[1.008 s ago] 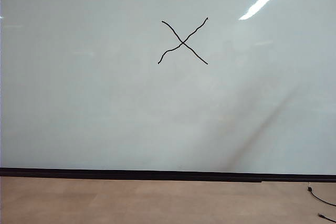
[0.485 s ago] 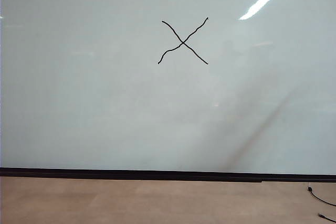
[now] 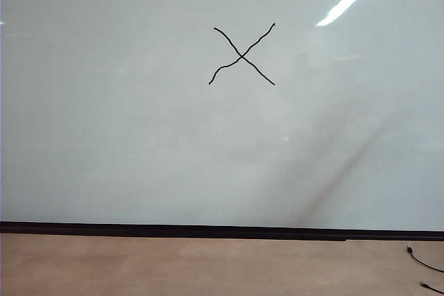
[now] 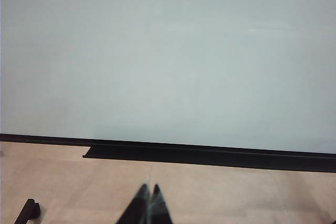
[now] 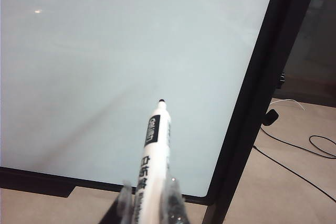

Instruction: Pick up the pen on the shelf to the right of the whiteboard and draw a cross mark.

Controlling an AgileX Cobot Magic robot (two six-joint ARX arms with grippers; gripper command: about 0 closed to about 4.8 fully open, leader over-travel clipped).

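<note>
With the black wavy cross mark (image 3: 241, 55) drawn upper-centre on the glossy pale whiteboard (image 3: 139, 143), the right hand (image 5: 149, 195) clamps the slim white pen (image 5: 152, 161) tip-out clear of the board, seemingly pulled back, while the left hand (image 4: 148, 195), pressed together and empty, idles low.

Beige floor (image 3: 173, 268), thin black cable (image 3: 423, 263)

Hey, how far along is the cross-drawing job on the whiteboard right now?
Done: a black cross mark of two wavy strokes sits on the whiteboard. In hand: the right tool is shut on the pen, its tip held off the board near the board's frame. The left tool is shut and empty, low in front of the board. Left: nothing visible of the drawing; perhaps putting the pen away.
</note>
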